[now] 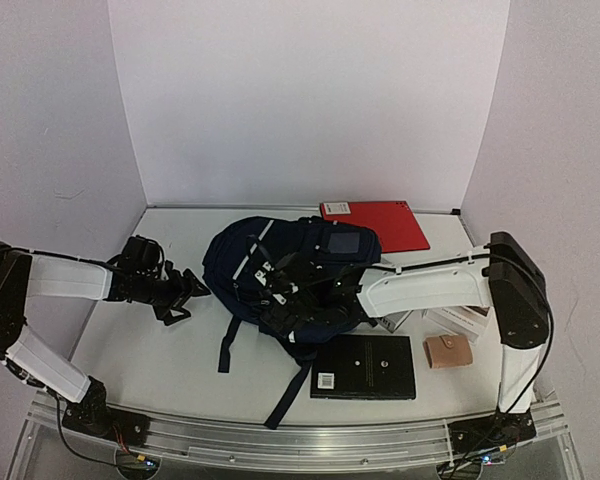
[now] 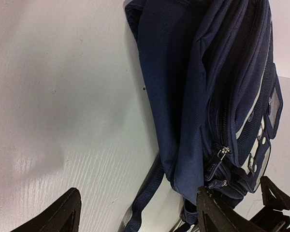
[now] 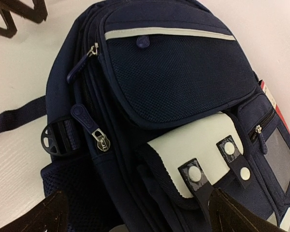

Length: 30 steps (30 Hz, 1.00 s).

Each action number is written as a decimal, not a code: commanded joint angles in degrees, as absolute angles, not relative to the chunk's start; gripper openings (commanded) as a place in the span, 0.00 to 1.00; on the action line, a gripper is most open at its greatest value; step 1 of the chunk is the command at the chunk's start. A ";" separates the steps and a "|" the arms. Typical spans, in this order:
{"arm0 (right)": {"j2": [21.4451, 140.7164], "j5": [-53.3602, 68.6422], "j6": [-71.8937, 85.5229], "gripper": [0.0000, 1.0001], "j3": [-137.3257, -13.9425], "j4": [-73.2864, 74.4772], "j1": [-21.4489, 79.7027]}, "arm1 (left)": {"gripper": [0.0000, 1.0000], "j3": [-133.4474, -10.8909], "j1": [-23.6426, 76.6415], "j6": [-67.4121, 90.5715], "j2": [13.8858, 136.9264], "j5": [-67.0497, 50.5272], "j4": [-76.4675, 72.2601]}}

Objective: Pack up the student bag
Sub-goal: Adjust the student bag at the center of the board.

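The student bag, a dark navy backpack with white stripes, lies in the middle of the table. My left gripper is open and empty, just left of the bag's side. In the left wrist view the bag's side and a strap lie ahead of the open gripper. My right gripper hovers over the bag's front, open and empty. In the right wrist view the gripper spans the bag, with a silver zipper pull and a white flap ahead of it.
A red folder lies behind the bag at the back right. A black book lies in front of the bag. A tan wallet and a white box sit under the right arm.
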<state>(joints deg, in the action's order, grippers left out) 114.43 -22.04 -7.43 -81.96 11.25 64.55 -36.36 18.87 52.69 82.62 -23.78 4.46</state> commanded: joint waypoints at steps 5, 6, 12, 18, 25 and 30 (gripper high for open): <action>123.54 -34.33 -13.14 0.96 -86.07 11.37 64.64 | 0.82 -36.15 19.19 53.53 79.50 -22.54 3.94; 123.86 -34.61 -12.83 0.92 -86.36 11.35 64.57 | 0.82 -36.27 19.18 53.53 79.42 -22.48 4.17; 120.21 -31.15 -9.56 0.38 -86.58 9.25 63.58 | 0.82 -36.05 19.23 53.61 77.95 -21.70 5.28; 112.73 -24.05 -5.18 0.00 -84.11 6.04 61.15 | 0.82 -35.43 19.17 53.47 75.82 -20.66 6.57; 100.73 -12.20 1.64 0.00 -77.99 0.55 56.58 | 0.82 -34.87 19.18 53.32 73.85 -19.66 7.48; 97.37 -8.12 2.79 0.00 -75.85 -1.66 54.95 | 0.82 -35.01 19.21 53.20 73.65 -19.55 7.46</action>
<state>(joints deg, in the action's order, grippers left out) 102.62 -11.84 -1.54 -76.34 6.88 55.83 -35.09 18.87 52.99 75.16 -20.69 7.41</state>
